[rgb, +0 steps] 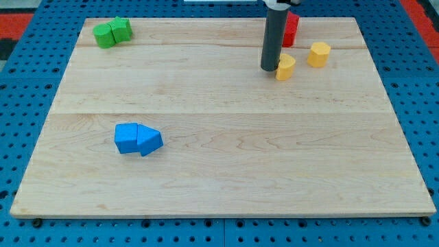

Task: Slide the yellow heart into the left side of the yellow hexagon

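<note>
The yellow heart [286,67] lies near the view's top right on the wooden board. The yellow hexagon [318,53] sits a short way to its upper right, with a small gap between them. My tip [269,68] stands upright at the heart's left edge, touching or nearly touching it. The dark rod rises from there to the view's top.
A red block [291,30] stands behind the rod at the view's top. Two green blocks [112,32] sit together at the top left. Two blue blocks [137,138] sit together at the lower left. The board [219,171] is edged by a blue pegboard.
</note>
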